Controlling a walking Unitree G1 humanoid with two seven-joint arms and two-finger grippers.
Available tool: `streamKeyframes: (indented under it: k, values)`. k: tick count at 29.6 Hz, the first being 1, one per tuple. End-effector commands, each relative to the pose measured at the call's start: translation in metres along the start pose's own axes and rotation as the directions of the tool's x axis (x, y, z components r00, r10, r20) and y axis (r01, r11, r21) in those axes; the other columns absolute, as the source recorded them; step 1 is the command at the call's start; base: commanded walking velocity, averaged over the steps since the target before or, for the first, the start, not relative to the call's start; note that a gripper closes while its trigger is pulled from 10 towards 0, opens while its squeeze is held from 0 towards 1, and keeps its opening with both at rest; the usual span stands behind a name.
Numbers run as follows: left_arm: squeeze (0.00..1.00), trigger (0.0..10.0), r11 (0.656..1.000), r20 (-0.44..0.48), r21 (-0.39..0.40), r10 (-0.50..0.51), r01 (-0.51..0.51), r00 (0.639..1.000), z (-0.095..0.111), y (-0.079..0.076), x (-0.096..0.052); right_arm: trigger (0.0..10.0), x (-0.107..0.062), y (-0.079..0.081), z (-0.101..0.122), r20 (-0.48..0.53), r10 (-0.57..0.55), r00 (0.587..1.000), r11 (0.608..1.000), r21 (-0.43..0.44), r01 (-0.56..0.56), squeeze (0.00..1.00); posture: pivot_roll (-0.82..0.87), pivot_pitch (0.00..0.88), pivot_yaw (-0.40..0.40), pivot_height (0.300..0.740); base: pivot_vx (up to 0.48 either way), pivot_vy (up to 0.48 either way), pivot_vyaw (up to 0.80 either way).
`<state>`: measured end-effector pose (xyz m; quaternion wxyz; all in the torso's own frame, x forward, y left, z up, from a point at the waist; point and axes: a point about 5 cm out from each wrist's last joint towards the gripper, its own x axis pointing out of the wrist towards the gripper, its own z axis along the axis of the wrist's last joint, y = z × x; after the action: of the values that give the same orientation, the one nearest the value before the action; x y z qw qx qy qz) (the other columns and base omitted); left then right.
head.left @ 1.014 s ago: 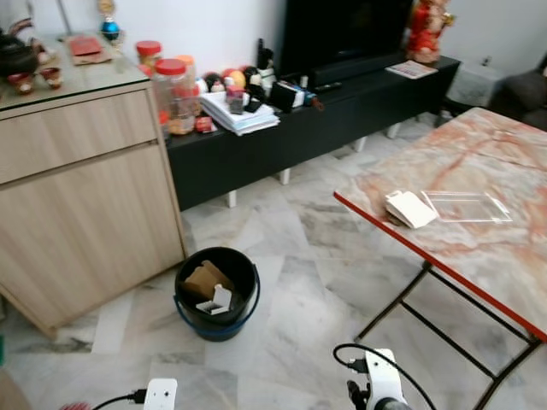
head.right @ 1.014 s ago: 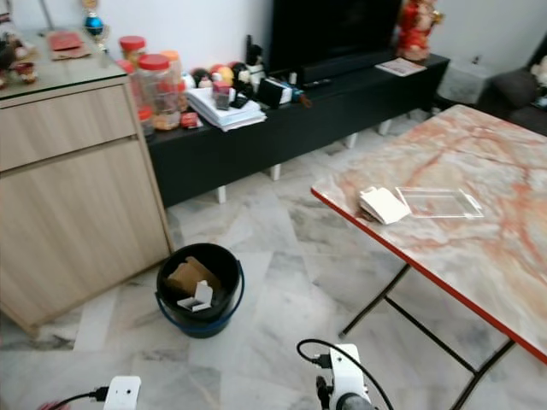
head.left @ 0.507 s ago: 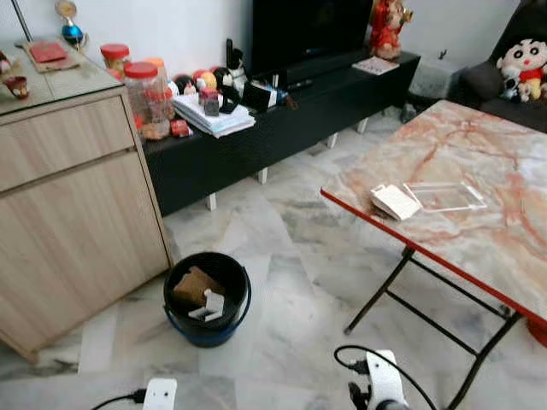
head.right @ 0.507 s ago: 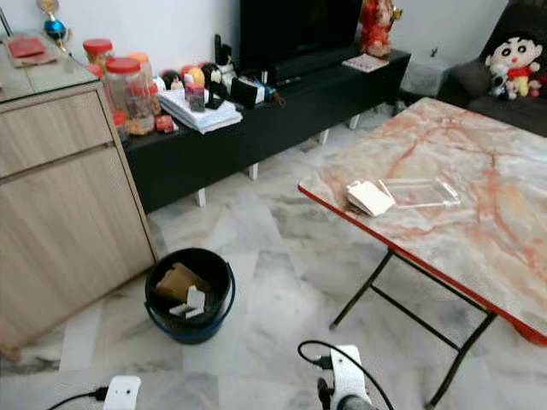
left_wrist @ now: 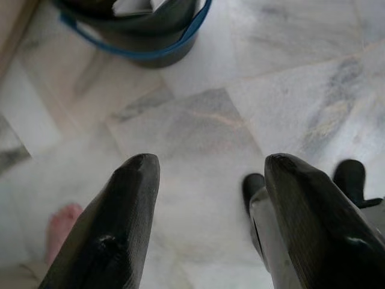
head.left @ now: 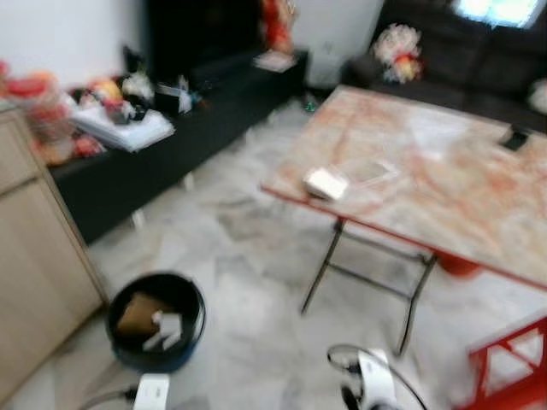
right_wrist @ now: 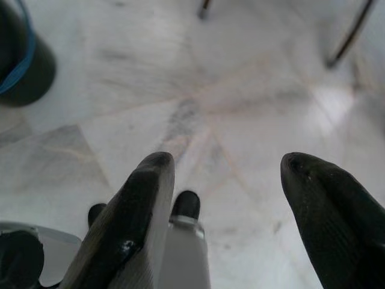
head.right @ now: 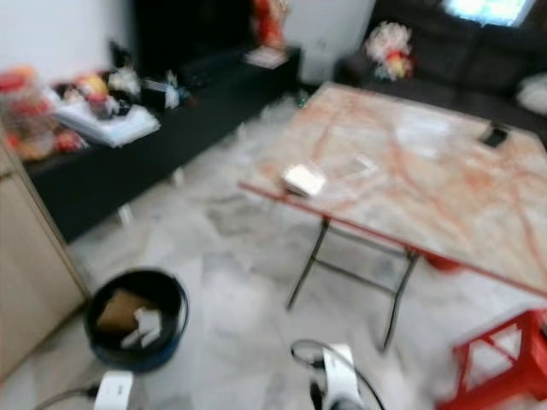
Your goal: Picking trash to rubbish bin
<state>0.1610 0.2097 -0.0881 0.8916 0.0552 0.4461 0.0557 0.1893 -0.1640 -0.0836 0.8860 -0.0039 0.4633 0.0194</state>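
The black rubbish bin [head.left: 154,320] with a blue rim stands on the marble floor at the lower left, holding a brown piece and white scraps. A small white box [head.left: 326,183] lies near the edge of the marble-topped folding table [head.left: 444,196], beside a clear plastic piece [head.left: 376,173]. Both arms hang low, far from the table. My left gripper [left_wrist: 207,165] is open over bare floor, with the bin [left_wrist: 138,30] just beyond it. My right gripper [right_wrist: 225,162] is also open over the floor, holding nothing, and the bin [right_wrist: 18,54] sits off to one side.
A black TV bench [head.left: 171,128] with papers and jars runs along the back left. A wooden cabinet [head.left: 34,256] stands at the left beside the bin. A red stool [head.left: 513,367] is at the lower right, a dark sofa [head.left: 461,60] behind the table. The picture is blurred.
The whole view has swung to the right and blurred: bin, cabinet and table shifted left in the picture, and the sofa and red stool came into view. The things themselves have not moved.
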Motion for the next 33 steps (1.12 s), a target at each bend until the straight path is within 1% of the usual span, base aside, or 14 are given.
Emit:
streamKeyframes:
  k: [1, 14, 18, 23, 24, 26, 27, 29, 30, 31, 32, 33]
  values:
    - [0.00, 10.0, 1.000, 0.004, 0.018, -0.025, 0.025, 1.000, 0.003, -0.008, 0.001, 10.0, -0.001, -0.009, 0.000, -0.002, -0.028, 1.000, 1.000, 0.006, 0.028, 0.00, 0.04, 0.000, -0.057, 0.740, 0.000, 0.000, -0.80]
    - [0.00, 10.0, 1.000, 0.004, 0.022, -0.020, 0.020, 1.000, 0.004, -0.008, 0.001, 10.0, -0.001, -0.010, -0.001, -0.004, -0.034, 0.999, 0.999, 0.018, 0.034, 0.00, 0.04, 0.000, -0.054, 0.740, 0.000, 0.000, -0.80]
    - [0.00, 10.0, 1.000, 0.029, 0.029, -0.009, 0.008, 1.000, 0.009, -0.008, 0.002, 10.0, -0.001, -0.009, -0.001, -0.001, -0.032, 0.999, 0.999, 0.020, 0.032, 0.00, 0.04, 0.000, -0.055, 0.740, 0.000, 0.000, -0.80]
    - [0.00, 10.0, 0.999, 0.080, 0.037, 0.022, -0.025, 0.997, 0.022, -0.005, 0.004, 10.0, 0.000, -0.007, 0.007, 0.035, -0.023, 0.999, 0.999, 0.028, 0.022, 0.00, 0.05, 0.000, -0.056, 0.740, 0.000, 0.000, 0.00]
    - [0.00, 10.0, 0.999, 0.080, 0.037, 0.022, -0.025, 0.997, 0.022, -0.005, 0.004, 10.0, 0.000, -0.007, 0.007, 0.035, -0.023, 0.999, 0.999, 0.028, 0.022, 0.00, 0.05, 0.000, -0.056, 0.740, 0.000, 0.000, 0.00]
    - [0.00, 10.0, 0.998, 0.121, 0.038, 0.049, -0.054, 0.991, 0.033, -0.001, 0.005, 10.0, 0.001, -0.004, 0.015, 0.060, -0.002, 0.998, 1.000, 0.004, 0.002, 0.00, 0.05, 0.000, -0.056, 0.740, 0.000, 0.000, 0.00]
    - [0.00, 10.0, 0.998, 0.121, 0.038, 0.049, -0.054, 0.991, 0.033, -0.001, 0.005, 10.0, 0.001, -0.004, 0.015, 0.060, -0.002, 0.998, 1.000, 0.004, 0.002, 0.00, 0.05, 0.000, -0.056, 0.740, 0.000, 0.000, 0.00]
    - [0.00, 10.0, 0.995, 0.185, 0.033, 0.083, -0.091, 0.979, 0.049, 0.004, 0.007, 10.0, 0.002, 0.000, 0.029, 0.111, 0.022, 0.994, 1.000, -0.016, -0.021, 0.00, 0.05, 0.000, -0.058, 0.740, 0.000, 0.000, 0.00]
    - [0.00, 10.0, 0.995, 0.185, 0.033, 0.083, -0.091, 0.979, 0.049, 0.004, 0.007, 10.0, 0.002, 0.000, 0.029, 0.111, 0.022, 0.994, 1.000, -0.016, -0.021, 0.00, 0.05, 0.000, -0.058, 0.740, 0.000, 0.000, 0.00]
    - [0.00, 10.0, 0.992, 0.255, 0.010, 0.117, -0.124, 0.960, 0.068, 0.009, 0.007, 10.0, 0.003, 0.003, 0.048, 0.177, 0.038, 0.983, 0.999, -0.023, -0.034, 0.00, 0.05, 0.000, -0.058, 0.740, 0.000, 0.000, 0.00]
    - [0.00, 10.0, 0.992, 0.255, 0.010, 0.117, -0.124, 0.960, 0.068, 0.009, 0.007, 10.0, 0.003, 0.003, 0.048, 0.177, 0.038, 0.983, 0.999, -0.023, -0.034, 0.00, 0.05, 0.000, -0.058, 0.740, 0.000, 0.000, 0.00]
    - [0.00, 10.0, 0.991, 0.302, -0.003, 0.127, -0.132, 0.945, 0.079, 0.011, 0.007, 10.0, 0.003, 0.005, 0.062, 0.229, 0.050, 0.972, 0.999, -0.028, -0.045, 0.00, 0.05, 0.000, -0.058, 0.740, 0.000, 0.000, 0.00]
